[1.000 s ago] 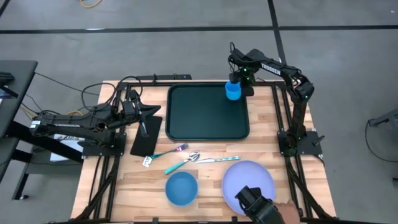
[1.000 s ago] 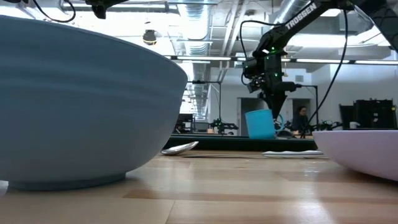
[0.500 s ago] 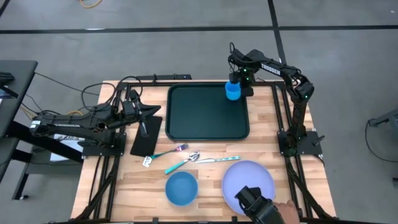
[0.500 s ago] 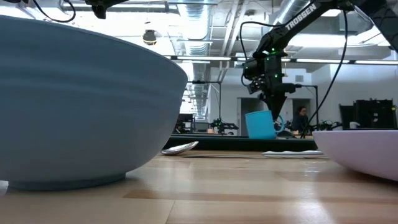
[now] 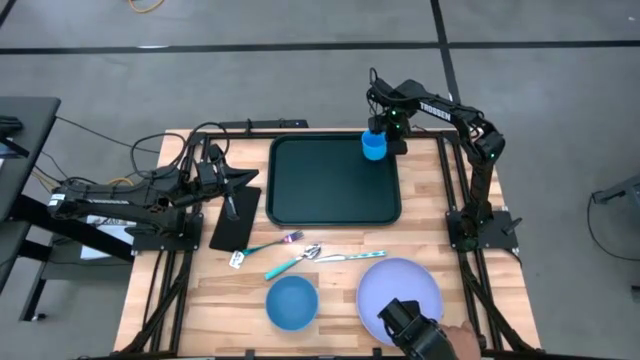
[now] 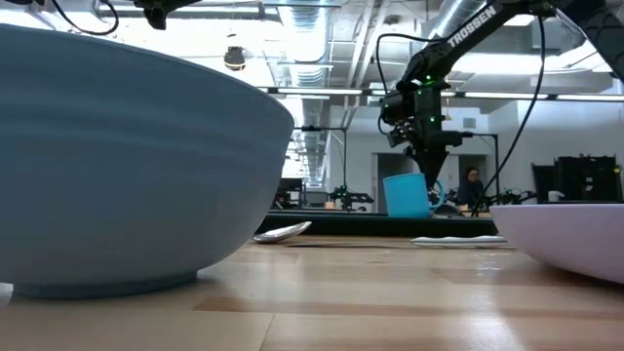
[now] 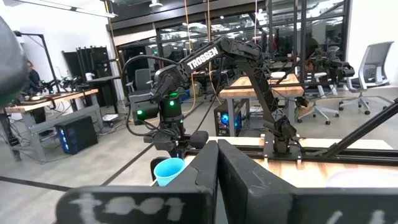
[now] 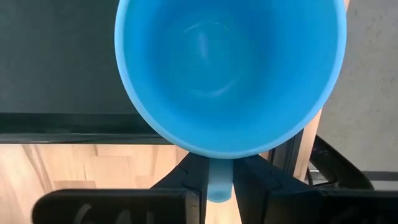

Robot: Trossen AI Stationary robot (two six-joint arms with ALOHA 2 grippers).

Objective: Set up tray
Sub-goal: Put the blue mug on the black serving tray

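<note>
One cup [image 5: 374, 147], handle pinched by right gripper [image 8: 219, 180], hangs still over tray [image 5: 330, 190] corner; placement imminent.

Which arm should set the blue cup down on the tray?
Right. The right gripper is shut on the blue cup's handle, holding it over the far right corner of the dark green tray. The left gripper waits beside the tray's left edge, over the black piece.
</note>
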